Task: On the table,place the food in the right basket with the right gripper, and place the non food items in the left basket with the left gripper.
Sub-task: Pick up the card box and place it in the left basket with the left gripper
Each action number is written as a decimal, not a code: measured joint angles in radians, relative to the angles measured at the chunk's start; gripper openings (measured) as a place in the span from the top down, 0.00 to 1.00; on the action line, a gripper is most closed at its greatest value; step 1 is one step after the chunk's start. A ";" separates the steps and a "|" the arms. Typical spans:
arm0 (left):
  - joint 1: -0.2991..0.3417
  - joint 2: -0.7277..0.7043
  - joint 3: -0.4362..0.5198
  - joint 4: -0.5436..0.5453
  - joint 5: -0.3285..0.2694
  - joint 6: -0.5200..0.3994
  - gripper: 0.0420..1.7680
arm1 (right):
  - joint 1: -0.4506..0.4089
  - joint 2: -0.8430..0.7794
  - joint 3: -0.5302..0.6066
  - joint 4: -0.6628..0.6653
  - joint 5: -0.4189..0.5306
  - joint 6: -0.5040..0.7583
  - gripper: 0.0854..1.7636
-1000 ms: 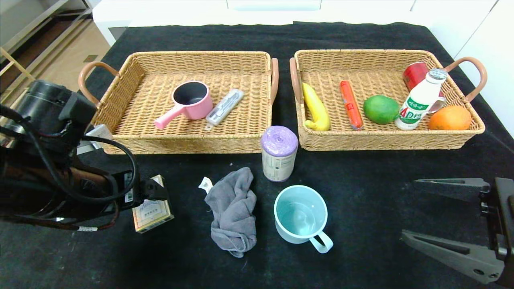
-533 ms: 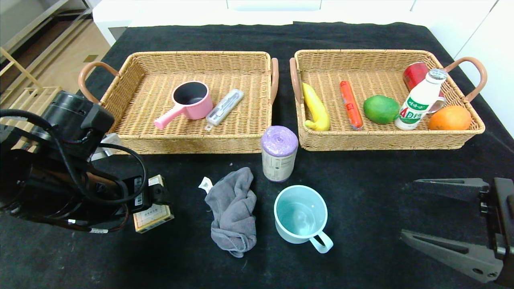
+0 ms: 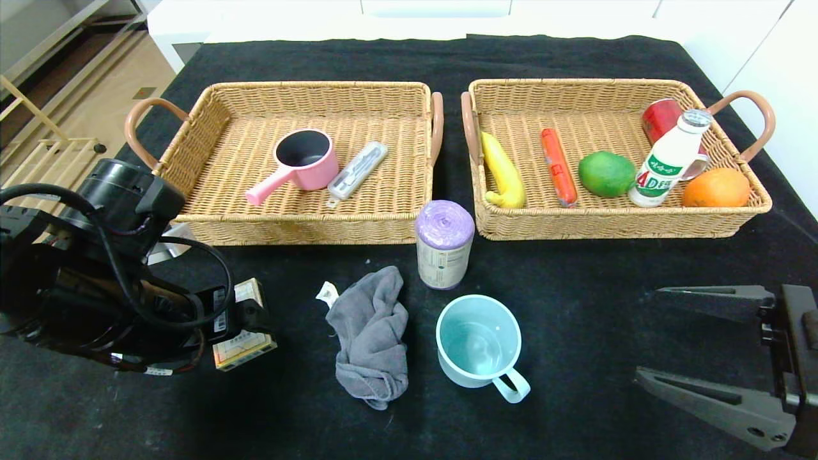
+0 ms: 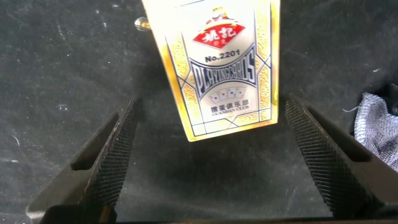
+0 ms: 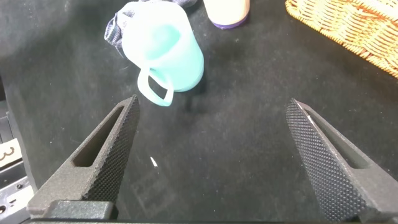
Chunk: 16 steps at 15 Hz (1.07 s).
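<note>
A playing-card box (image 3: 246,345) (image 4: 217,62) lies on the black table at the front left. My left gripper (image 3: 246,313) (image 4: 210,106) hangs right over it, open, one finger on each side of the box's near end, touching nothing. Still on the table are a grey cloth (image 3: 374,332), a purple roll (image 3: 444,246) and a teal mug (image 3: 479,342) (image 5: 165,53). My right gripper (image 3: 648,333) (image 5: 212,104) stands open and empty at the front right, to the right of the mug.
The left basket (image 3: 294,223) holds a pink pot (image 3: 300,163) and a grey case (image 3: 358,169). The right basket (image 3: 613,223) holds a banana (image 3: 503,171), a sausage (image 3: 558,166), a green fruit (image 3: 606,174), a bottle (image 3: 668,163), an orange (image 3: 716,187) and a red can (image 3: 659,118).
My left arm has shifted right and toward me, covering more of the card box. The right gripper and all objects stay put.
</note>
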 joint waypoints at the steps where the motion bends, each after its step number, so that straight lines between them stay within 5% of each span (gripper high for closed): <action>1: 0.001 0.001 0.000 0.000 0.000 0.000 0.03 | 0.000 0.000 0.000 0.000 0.000 0.000 0.03; 13: 0.011 0.041 0.002 -0.052 -0.003 0.000 0.03 | 0.000 0.000 0.005 0.000 0.000 -0.001 0.03; 16: 0.013 0.043 0.001 -0.051 -0.004 0.000 0.31 | 0.000 0.003 0.005 0.000 0.000 -0.001 0.03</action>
